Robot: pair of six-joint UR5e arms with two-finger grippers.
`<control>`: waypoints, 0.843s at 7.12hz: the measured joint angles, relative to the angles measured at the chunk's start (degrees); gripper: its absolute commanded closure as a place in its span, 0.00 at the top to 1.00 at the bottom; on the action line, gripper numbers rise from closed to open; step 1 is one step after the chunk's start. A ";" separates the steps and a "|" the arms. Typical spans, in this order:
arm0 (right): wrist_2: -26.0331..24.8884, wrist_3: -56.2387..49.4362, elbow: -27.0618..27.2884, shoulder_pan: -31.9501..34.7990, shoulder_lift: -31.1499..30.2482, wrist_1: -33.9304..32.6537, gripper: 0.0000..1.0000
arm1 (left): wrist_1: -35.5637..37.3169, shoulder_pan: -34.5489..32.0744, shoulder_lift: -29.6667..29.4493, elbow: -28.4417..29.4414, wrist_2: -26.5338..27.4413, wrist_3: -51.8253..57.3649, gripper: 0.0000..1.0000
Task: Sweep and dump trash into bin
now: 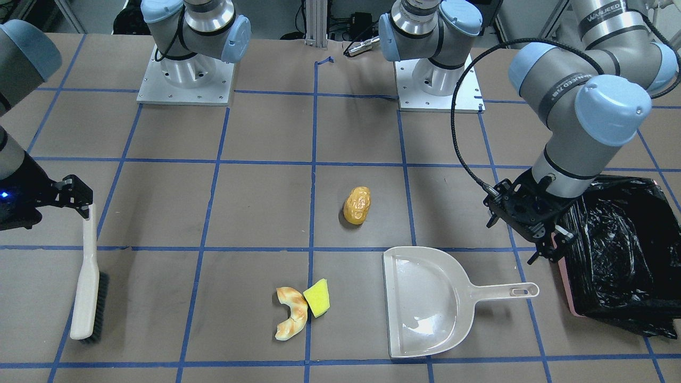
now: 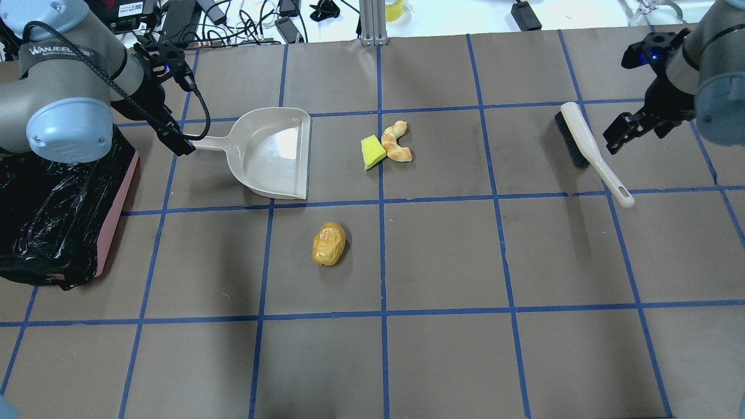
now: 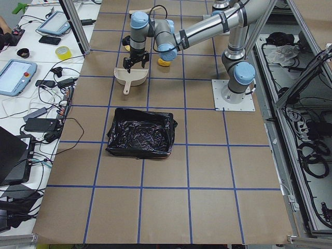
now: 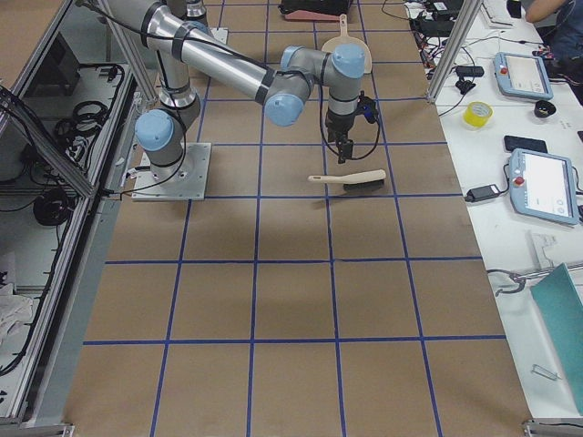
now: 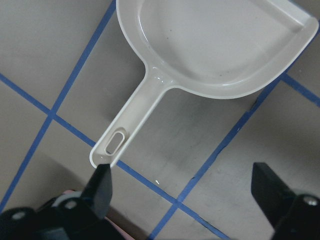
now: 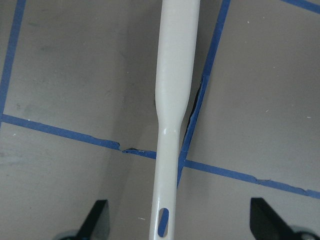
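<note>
The golden-brown potato (image 1: 357, 205) (image 2: 329, 244) lies mid-table. The tan bread crescent (image 1: 290, 314) (image 2: 397, 142) and the yellow sponge wedge (image 1: 317, 298) (image 2: 372, 152) touch each other beside the off-white dustpan (image 1: 425, 303) (image 2: 273, 154) (image 5: 215, 45). The bin (image 1: 565, 282) (image 2: 119, 198) (image 3: 140, 132) is pink with a black bag. My left gripper (image 1: 513, 239) (image 2: 173, 134) (image 5: 185, 175) is open and empty, hovering at the end of the dustpan handle. My right gripper (image 1: 77, 199) (image 2: 637, 131) (image 6: 177, 222) is open above the handle of the brush (image 1: 88, 282) (image 2: 588, 148) (image 6: 172, 100), one finger on each side of it.
The brown table cover has a grid of blue tape. Both arm bases (image 1: 186, 80) stand at the table's robot side. Cables and devices lie beyond the far edge (image 2: 233, 17). The bin stands at the robot's left end of the table, just past the dustpan handle.
</note>
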 measured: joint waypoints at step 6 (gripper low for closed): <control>-0.77 0.70 1.82 -0.17 7.74 -4.07 0.78 | 6.74 1.16 -10.74 1.80 -1.53 21.42 0.97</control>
